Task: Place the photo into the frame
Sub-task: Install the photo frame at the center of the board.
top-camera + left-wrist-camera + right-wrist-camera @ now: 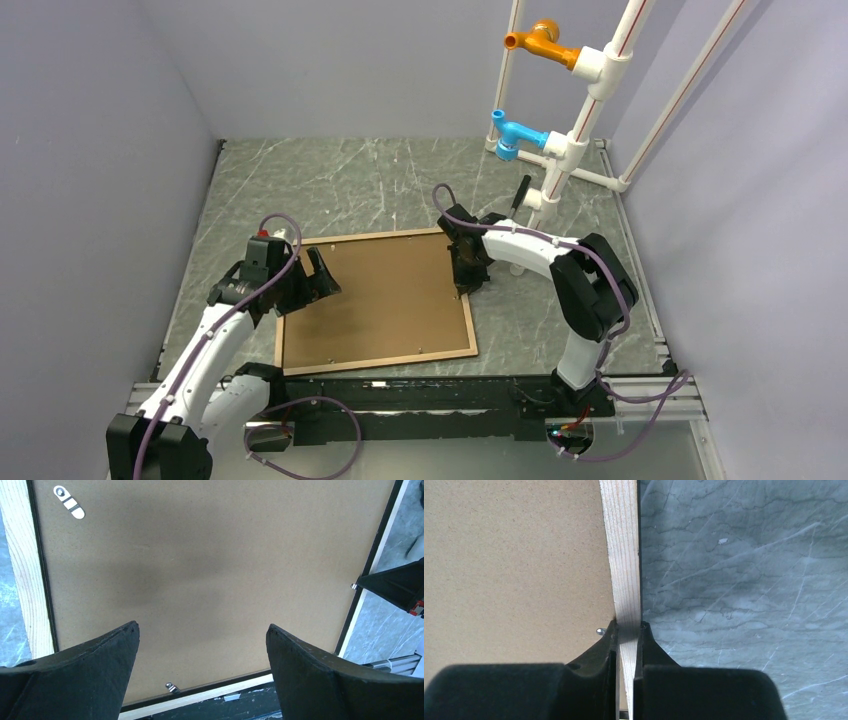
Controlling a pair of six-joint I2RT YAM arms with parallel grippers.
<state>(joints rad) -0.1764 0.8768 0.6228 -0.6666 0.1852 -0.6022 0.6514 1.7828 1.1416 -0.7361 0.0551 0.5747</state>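
Black fingers of my right gripper (626,627) pinch the right rail of the large rectangular pale-wood frame (621,555), lying back-up on the grey marbled table (744,580), my left gripper (202,625) wide open above its left side, so a one-sided lift may twist it loose; the photo I cannot see.

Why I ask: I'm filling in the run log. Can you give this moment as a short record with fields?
frame: lies back-up on the table, wood rails showing
backing board: sits inside the frame's rails
photo: not visible in any view
right hand: shut on the frame's right rail, one finger on each side
left hand: open over the board's left end, holding nothing
metal tab: on the board near a corner
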